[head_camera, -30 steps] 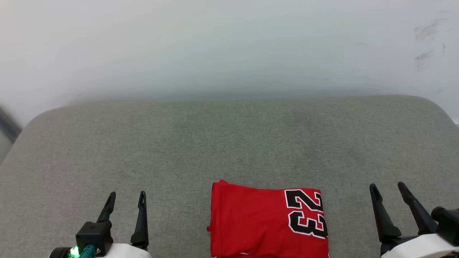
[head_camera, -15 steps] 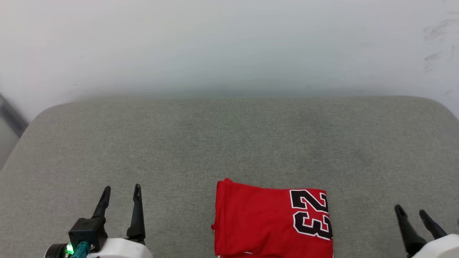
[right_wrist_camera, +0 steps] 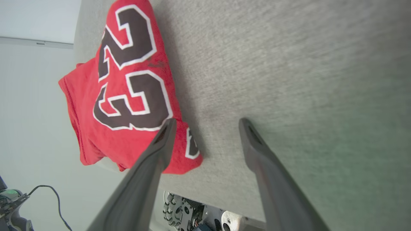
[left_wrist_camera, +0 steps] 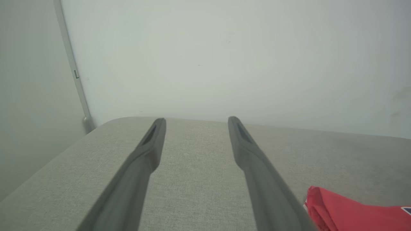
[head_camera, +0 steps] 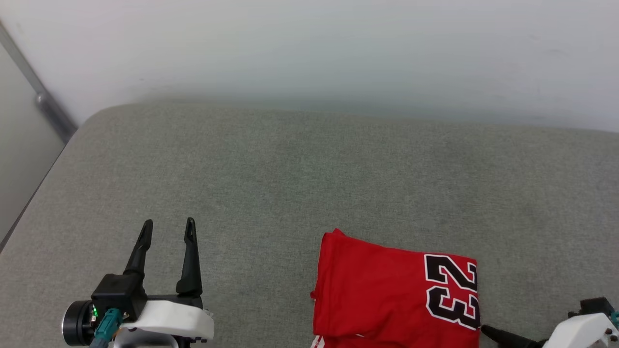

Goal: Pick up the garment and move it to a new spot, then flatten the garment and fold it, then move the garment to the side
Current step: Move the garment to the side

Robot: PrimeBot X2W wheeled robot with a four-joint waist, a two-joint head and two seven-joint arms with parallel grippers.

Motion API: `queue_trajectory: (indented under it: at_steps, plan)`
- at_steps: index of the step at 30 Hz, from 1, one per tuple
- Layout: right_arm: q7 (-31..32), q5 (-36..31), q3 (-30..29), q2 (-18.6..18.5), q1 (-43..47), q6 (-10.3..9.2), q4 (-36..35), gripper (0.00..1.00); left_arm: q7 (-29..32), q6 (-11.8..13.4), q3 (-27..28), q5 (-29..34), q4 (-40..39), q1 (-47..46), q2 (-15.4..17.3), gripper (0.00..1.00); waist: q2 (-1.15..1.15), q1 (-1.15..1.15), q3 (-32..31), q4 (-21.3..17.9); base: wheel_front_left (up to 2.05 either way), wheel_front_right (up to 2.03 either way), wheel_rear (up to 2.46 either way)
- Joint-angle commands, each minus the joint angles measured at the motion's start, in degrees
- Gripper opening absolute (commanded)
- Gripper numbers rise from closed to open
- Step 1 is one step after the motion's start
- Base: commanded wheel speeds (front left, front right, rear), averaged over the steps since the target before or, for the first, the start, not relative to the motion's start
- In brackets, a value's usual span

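Right tool (right_wrist_camera: 207,121), wide open and empty, hovers beside the folded garment (right_wrist_camera: 82,106).

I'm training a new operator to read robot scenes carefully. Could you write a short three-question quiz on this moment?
1. True or false: the red shirt lies folded on the grey cushion, and neither gripper is clamped on it.
2. Which number is printed on the red shirt? A) 32 B) 23 C) 45
3. Short answer: which is nearer the red shirt, the left gripper or the right gripper?

Key: 1 true; 2 B; 3 the right gripper, with one finger beside the shirt's printed edge, while the left gripper stands apart over bare cushion.
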Motion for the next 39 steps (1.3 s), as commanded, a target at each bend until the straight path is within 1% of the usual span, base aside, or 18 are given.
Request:
queue_trajectory:
  at_steps: [1, 4, 7, 10, 12, 13, 14, 15, 17, 20, 21, 26, 31, 35, 39]
  plan:
    - [2.8, 3.2, -0.2, 1.5, -2.8, 0.0, 1.8, 1.0, -0.2, -0.8, 0.6, 0.8, -0.3, -1.2, -0.6, 1.0, 0.0, 0.0, 2.0, 1.6, 0.0, 0.0, 0.0]
    - [4.9, 6.8, -0.4, 2.9, -5.2, -0.01, 4.8, 1.0, -0.2, -1.6, 1.4, 1.5, -0.1, -1.7, -1.2, 1.0, 0.0, 0.0, 3.3, 2.5, 0.0, 0.0, 0.0]
    - [5.5, 10.0, -0.2, 3.7, -7.5, -0.02, 7.3, 1.0, -0.2, -2.4, 1.8, 2.1, 0.3, -2.2, -1.8, 1.0, 0.0, 0.0, 4.4, 3.3, 0.0, 0.0, 0.0]
    - [5.7, 13.0, 0.6, 4.0, -8.9, -0.02, 8.5, 1.0, -0.2, -3.1, 2.3, 2.6, 0.6, -2.4, -2.3, 1.0, 0.0, 0.0, 5.0, 3.7, 0.0, 0.0, 0.0]
    - [5.1, 13.9, 1.5, 4.0, -9.3, -0.02, 8.6, 1.0, -0.2, -3.5, 2.6, 3.0, 0.8, -2.7, -2.6, 1.0, 0.0, 0.0, 5.2, 3.8, 0.0, 0.0, 0.0]
    - [4.8, 14.3, 2.0, 4.0, -9.5, -0.03, 8.4, 0.42, -0.2, -3.6, 2.8, 3.1, 0.9, -2.7, -2.7, 1.0, 0.0, 0.0, 5.2, 3.8, 0.0, 0.0, 0.0]
    - [4.6, 14.6, 2.5, 3.9, -9.6, -0.02, 8.0, 0.07, -0.2, -3.8, 3.0, 3.4, 1.1, -2.6, -2.8, 1.0, 0.0, 0.0, 5.0, 3.6, 0.0, 0.0, 0.0]
    - [4.3, 14.9, 3.0, 3.6, -9.6, -0.01, 7.5, 0.0, -0.2, -3.8, 3.2, 3.5, 1.3, -2.4, -2.8, 1.0, 0.0, 0.0, 4.8, 3.5, 0.0, 0.0, 0.0]
    - [3.4, 15.0, 4.3, 2.6, -9.4, 0.0, 6.1, 0.0, -0.2, -4.2, 3.2, 3.7, 1.8, -2.1, -3.0, 1.0, 0.0, 0.0, 4.1, 3.1, 0.0, 0.0, 0.0]
    - [1.2, 13.0, 7.2, 0.6, -8.5, 0.0, 3.7, 0.0, -0.2, -4.8, 3.1, 4.1, 2.4, -1.4, -2.9, 1.0, 0.0, 0.0, 2.9, 1.9, 0.0, 0.0, 0.0]
    - [1.2, 13.0, 7.2, 0.6, -8.5, 0.0, 3.7, 0.0, -0.2, -4.8, 3.1, 4.1, 2.4, -1.4, -2.9, 1.0, 0.0, 0.0, 2.9, 1.9, 0.0, 0.0, 0.0]
    - [-3.6, 5.3, 13.2, -4.0, -8.2, -0.01, 1.1, 0.0, -0.3, -5.4, 2.8, 4.8, 2.6, -0.7, -3.1, 1.0, 0.0, 0.0, 1.2, -1.4, 0.0, 0.0, 0.0]
    - [-7.0, -4.6, 16.9, -7.8, -11.3, -0.01, 1.9, 0.0, -0.2, -6.2, 2.4, 5.3, 2.0, -1.1, -3.8, 1.0, 0.0, 0.0, 1.9, -6.9, 0.0, 0.0, 0.0]
    - [-9.1, -10.5, 18.2, -9.3, -14.5, -0.01, 3.6, 0.0, -0.2, -7.0, 2.1, 5.8, 1.5, -2.2, -4.7, 1.0, 0.0, 0.0, 3.8, -12.2, 0.0, 0.0, 0.0]
    - [-11.3, -14.5, 19.3, -10.3, -19.3, -0.01, 5.5, 0.0, -0.2, -7.8, 2.3, 6.5, 0.6, -3.7, -5.3, 1.0, 0.0, 0.0, 7.1, -18.0, 0.0, 0.0, 0.0]
